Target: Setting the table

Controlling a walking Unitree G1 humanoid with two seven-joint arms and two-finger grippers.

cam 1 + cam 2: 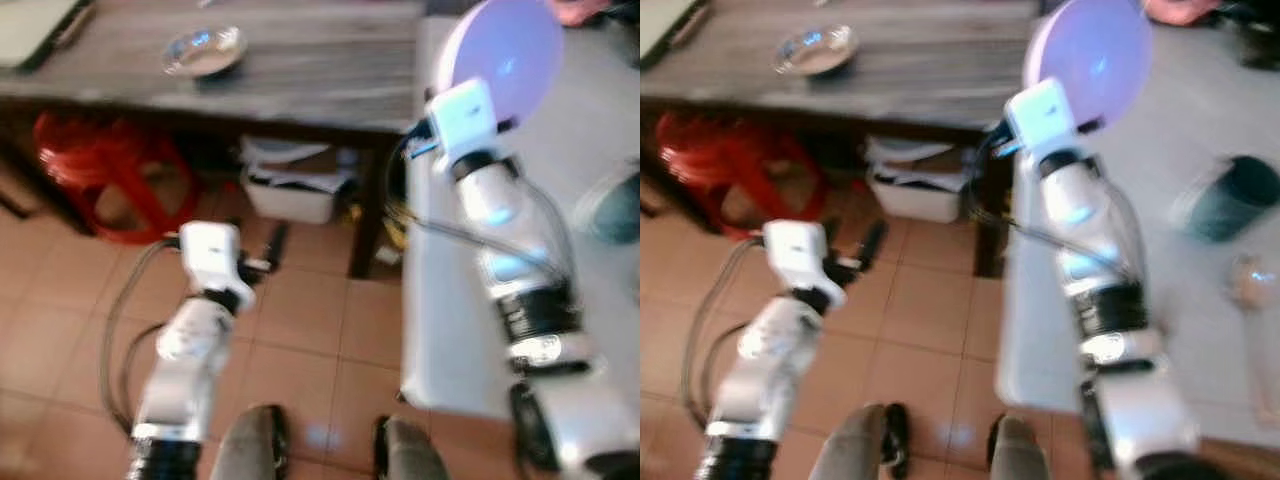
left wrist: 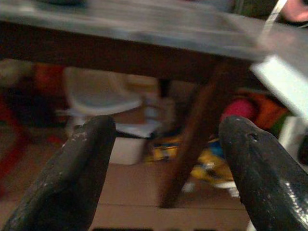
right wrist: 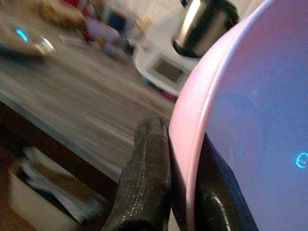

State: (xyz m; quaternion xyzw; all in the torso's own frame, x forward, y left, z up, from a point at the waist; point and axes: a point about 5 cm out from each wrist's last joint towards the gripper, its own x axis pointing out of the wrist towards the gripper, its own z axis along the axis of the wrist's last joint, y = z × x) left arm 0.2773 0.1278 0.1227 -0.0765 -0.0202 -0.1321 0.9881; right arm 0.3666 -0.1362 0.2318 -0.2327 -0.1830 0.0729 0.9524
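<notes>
My right gripper is shut on the rim of a pale pink plate, held up on edge above the gap between the white table and the dark wooden table. The plate sits pinched between the two black fingers. A metal bowl rests on the wooden table to the left. My left gripper is held level at about table height over the tiled floor, open, with nothing between its fingers.
A red plastic stool and a white bin of papers stand under the wooden table. A dark green cup and a clear glass are on the white table. My feet are on the tiles.
</notes>
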